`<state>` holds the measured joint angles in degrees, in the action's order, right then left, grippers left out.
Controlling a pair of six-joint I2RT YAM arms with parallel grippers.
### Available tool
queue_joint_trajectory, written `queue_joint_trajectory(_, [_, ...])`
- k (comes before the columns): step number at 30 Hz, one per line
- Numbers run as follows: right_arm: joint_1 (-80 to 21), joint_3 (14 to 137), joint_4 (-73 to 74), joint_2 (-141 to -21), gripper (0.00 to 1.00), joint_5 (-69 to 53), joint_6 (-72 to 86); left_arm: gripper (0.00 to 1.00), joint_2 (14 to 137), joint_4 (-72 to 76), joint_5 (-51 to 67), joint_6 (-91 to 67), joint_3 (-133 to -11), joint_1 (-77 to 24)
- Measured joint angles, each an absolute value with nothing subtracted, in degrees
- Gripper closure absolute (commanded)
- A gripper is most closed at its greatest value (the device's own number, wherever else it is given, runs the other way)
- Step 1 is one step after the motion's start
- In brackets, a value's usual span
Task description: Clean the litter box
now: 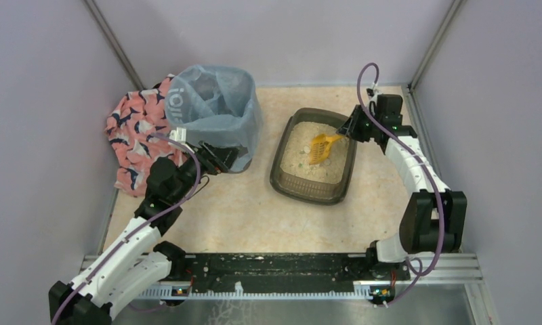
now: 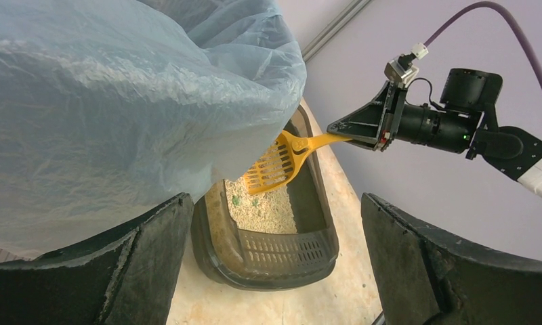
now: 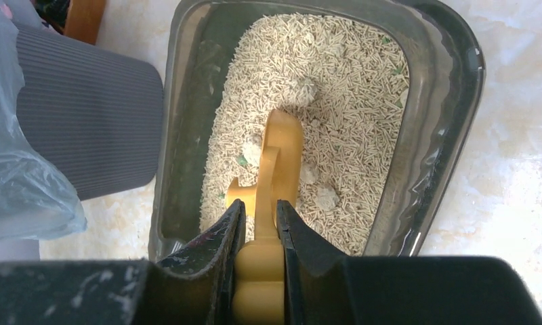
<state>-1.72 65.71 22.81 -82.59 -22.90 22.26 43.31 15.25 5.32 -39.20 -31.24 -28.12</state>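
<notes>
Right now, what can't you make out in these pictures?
- Top view: the bin's bottom, hidden by its blue bag; the patterned cloth runs behind the bin.
- Left wrist view: the bag covers part of the scoop and the litter box's far end.
- Right wrist view: the scoop is seen edge-on, so any load on it is unclear.

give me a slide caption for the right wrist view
Right fingers shut on the yellow scoop, its head held over the litter box and the pale clumps in the litter.
</notes>
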Motion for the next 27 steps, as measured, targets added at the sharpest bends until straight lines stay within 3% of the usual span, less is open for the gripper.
queue_joint_trajectory(27, [1.6, 53.6, -4.5, -90.2, 1.0, -38.8, 35.7, 0.01, 43.3, 13.6, 5.4, -39.3, -31.2, -28.1])
